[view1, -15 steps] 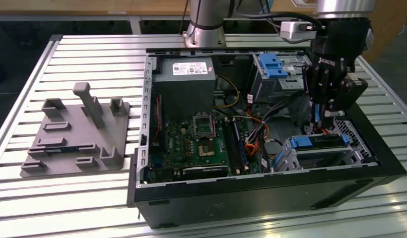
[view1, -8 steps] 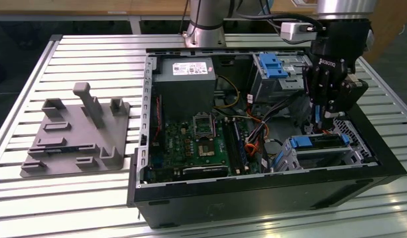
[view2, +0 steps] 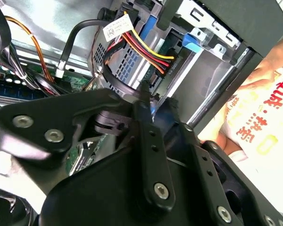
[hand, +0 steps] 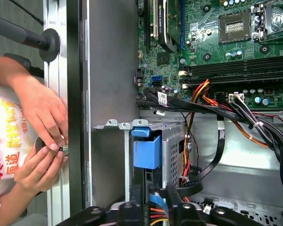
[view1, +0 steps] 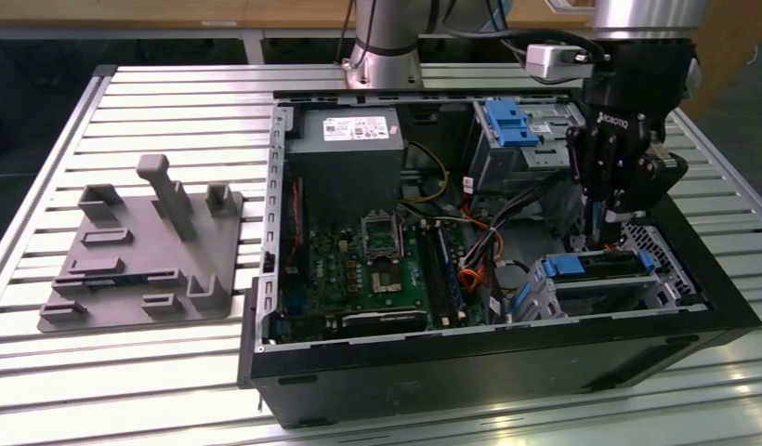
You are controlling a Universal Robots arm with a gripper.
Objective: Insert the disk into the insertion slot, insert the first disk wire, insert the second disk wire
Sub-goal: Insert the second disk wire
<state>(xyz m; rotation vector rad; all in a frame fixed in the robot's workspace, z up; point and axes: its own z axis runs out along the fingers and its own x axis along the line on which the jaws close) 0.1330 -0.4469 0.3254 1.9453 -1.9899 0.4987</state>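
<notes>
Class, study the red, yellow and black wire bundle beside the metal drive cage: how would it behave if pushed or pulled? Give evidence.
Probably floppy: the wire bundle bends in a loose curve rather than running straight. Likely light, since its strands are thin. It may spring back somewhat, as the strands run bunched side by side.

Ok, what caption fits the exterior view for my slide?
Robot claw down close to the blue-framed disk inside an open computer case.

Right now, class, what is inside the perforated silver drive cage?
The disk sits inside the insertion slot. In the exterior view its blue carrier shows at the top. The rest of its body is covered by the cage's walls.
</notes>
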